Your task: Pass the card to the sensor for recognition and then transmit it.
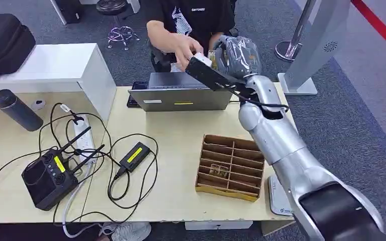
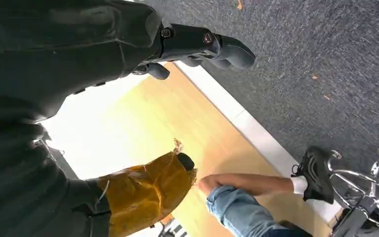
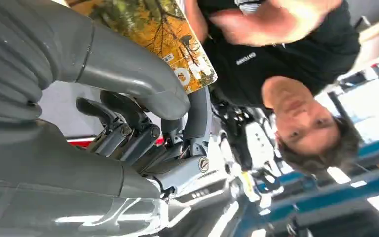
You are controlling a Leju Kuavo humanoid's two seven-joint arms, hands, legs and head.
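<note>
Head view: the right hand [image 1: 233,54] is raised beyond the laptop [image 1: 181,95] toward a seated person, whose hand [image 1: 186,47] is by the pale end of the black wrist-camera bar, not on the card at the robot's fingers. Judgement — the handover stage is in progress; whether sensor recognition is complete cannot be told, and no sensor is identifiable. The cardboard organiser [image 1: 230,167] sits on the table [image 1: 181,145] near the arm.

Left wrist view: the left hand [image 2: 197,47] hangs beside the table edge, fingers extended, holding nothing.

Right wrist view: shows what the head view hides — the card [image 3: 168,34], printed with a yellow tree picture, pinched under the thick thumb [image 3: 128,74]; release remains
</note>
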